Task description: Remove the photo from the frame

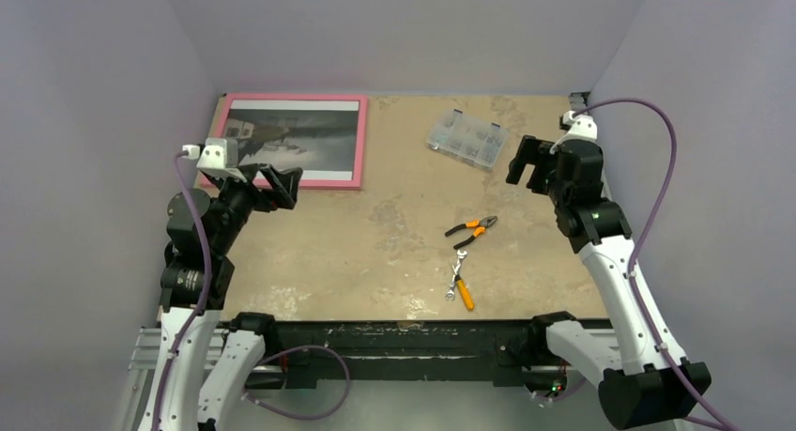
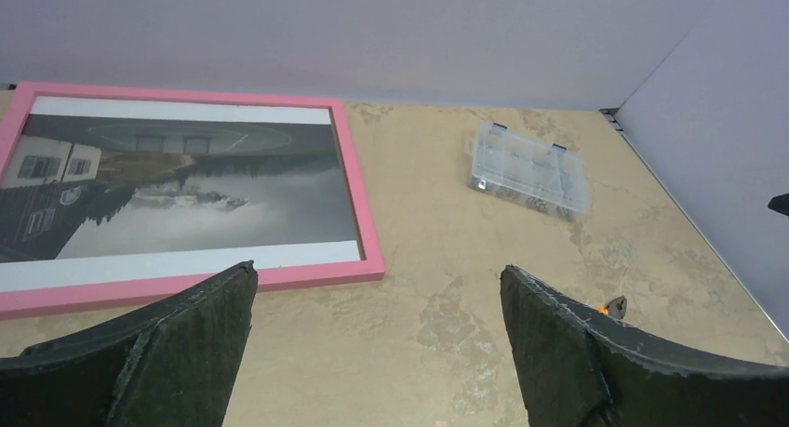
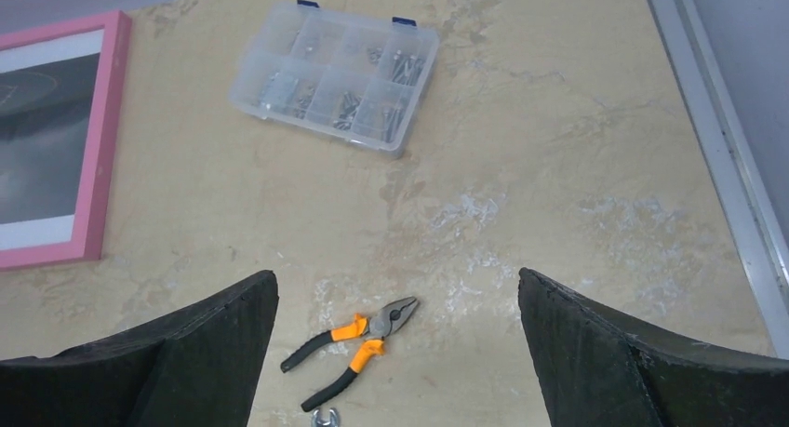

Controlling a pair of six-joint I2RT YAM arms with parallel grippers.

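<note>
Photo (image 1: 298,135), extraction not begun: print seated inside pink frame (image 1: 362,140) at 10 o'clock on table (image 1: 394,253); left gripper (image 1: 282,179) spread, empty, over frame's near edge; right gripper (image 1: 533,163) spread, empty, at 2 o'clock; whole removal outstanding.

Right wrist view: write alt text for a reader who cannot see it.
The right gripper hangs open above a beige table, with orange-handled pliers lying in the foreground. Farther off sits a clear compartment box of small hardware; a pink frame holding the photo shows at the left edge.
</note>
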